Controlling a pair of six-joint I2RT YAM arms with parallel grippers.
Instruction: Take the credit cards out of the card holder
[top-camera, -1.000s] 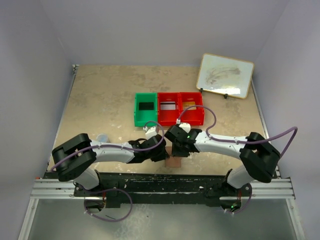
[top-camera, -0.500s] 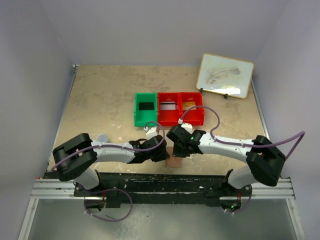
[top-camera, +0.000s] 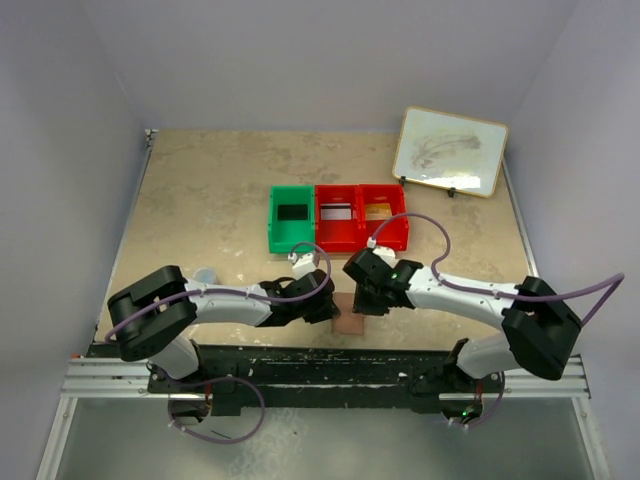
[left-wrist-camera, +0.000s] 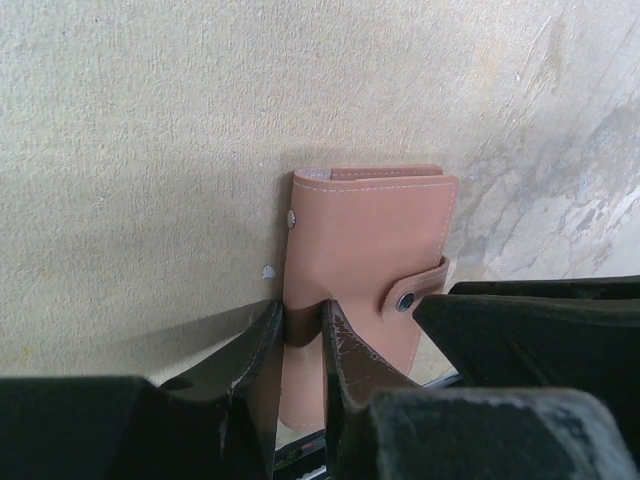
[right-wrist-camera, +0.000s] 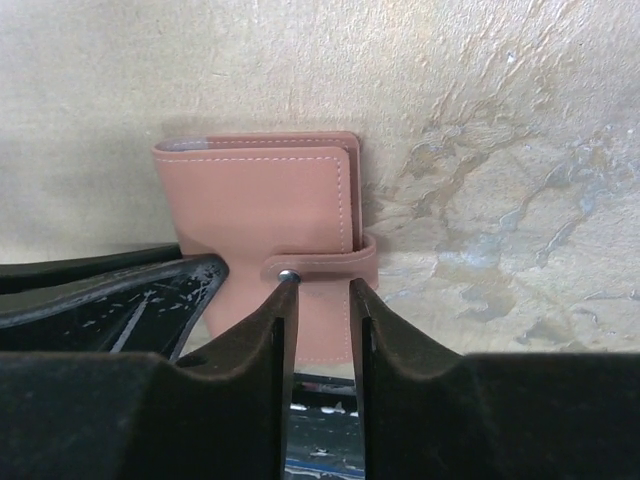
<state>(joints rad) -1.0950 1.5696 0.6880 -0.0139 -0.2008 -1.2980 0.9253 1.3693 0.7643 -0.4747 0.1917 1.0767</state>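
Little change: slight rightward slide of right gripper (right-wrist-camera: 323, 288), narrowly parted over snap strap (right-wrist-camera: 330, 265), grip unclear. Pinching card holder (left-wrist-camera: 365, 240) edge with left gripper (left-wrist-camera: 298, 312). Unopened yet.

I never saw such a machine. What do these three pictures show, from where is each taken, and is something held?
The left arm and right arm are robot arms bolted at the table's near edge; each ends in a two-finger gripper. The wide picture comes from a fixed camera above and behind them. The close pictures come from wrist cameras; the dark shapes at the bottom are each gripper's own fingers. On the table are a closed card holder, a framed whiteboard and three bins: the green bin has a black card, the middle red bin a pale card, the right red bin a gold card. The left gripper pinches the holder's edge. The right gripper's fingers stand at its snap strap; whether they grip, I cannot tell.
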